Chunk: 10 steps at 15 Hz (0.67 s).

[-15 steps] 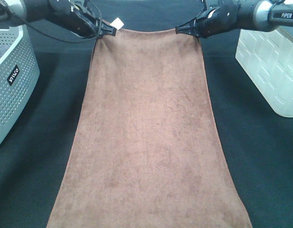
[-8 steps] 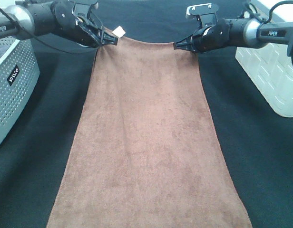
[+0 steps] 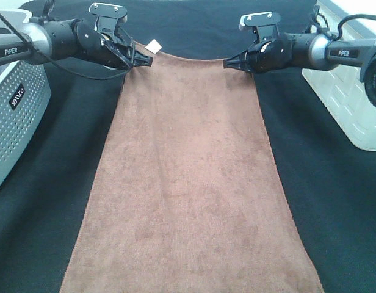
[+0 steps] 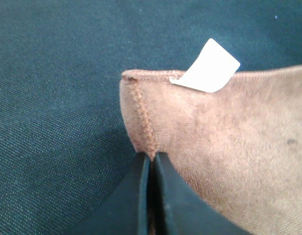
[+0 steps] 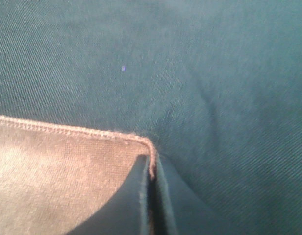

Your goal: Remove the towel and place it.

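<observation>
Since a second ago your two arms have come lower and nearer, and the far edge of the towel point(image 3: 191, 177) sags more between them. You have one towel, its far edge lifted over the black desk point(image 3: 334, 183). The left pincer point(image 3: 148, 60) pinches the tagged corner; the right pincer point(image 3: 227, 63) pinches the other. Two baskets flank it: one grey point(image 3: 17, 104), one white point(image 3: 347, 91).

**Cloth, plastic and metal surfaces**

The towel point(image 3: 188, 183) is soft, matt brown microfibre with a napped pile and a stitched hem; its tag point(image 4: 206, 67) looks smooth and white. The table point(image 3: 334, 201) wears dark, matt woven cloth. Both baskets point(image 3: 17, 116) look like moulded plastic.
</observation>
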Each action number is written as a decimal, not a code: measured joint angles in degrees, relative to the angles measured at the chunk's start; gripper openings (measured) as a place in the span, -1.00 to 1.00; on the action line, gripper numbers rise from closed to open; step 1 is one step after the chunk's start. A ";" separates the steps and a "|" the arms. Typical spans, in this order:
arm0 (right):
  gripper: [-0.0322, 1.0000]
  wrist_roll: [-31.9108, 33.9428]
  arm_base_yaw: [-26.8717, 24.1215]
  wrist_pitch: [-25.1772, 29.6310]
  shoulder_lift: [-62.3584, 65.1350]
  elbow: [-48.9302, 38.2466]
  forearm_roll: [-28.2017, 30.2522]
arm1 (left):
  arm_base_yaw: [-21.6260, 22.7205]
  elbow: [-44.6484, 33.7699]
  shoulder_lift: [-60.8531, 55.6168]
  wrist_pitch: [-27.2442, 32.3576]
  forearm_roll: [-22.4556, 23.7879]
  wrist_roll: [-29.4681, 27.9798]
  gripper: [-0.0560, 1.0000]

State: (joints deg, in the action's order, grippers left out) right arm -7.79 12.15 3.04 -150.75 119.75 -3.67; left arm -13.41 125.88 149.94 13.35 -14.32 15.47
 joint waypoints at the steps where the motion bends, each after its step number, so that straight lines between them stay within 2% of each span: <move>1: -0.94 0.00 -0.11 0.11 -0.11 0.00 -0.46 | -0.17 0.00 0.17 -0.40 -0.06 0.00 -0.89; 10: -0.83 0.00 -1.15 0.06 -0.92 0.17 -1.38 | -0.80 0.00 2.12 -3.27 -0.34 0.17 -0.89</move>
State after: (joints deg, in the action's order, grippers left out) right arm -7.79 11.00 3.09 -151.66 119.92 -5.04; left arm -14.21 125.88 152.06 10.08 -14.67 15.64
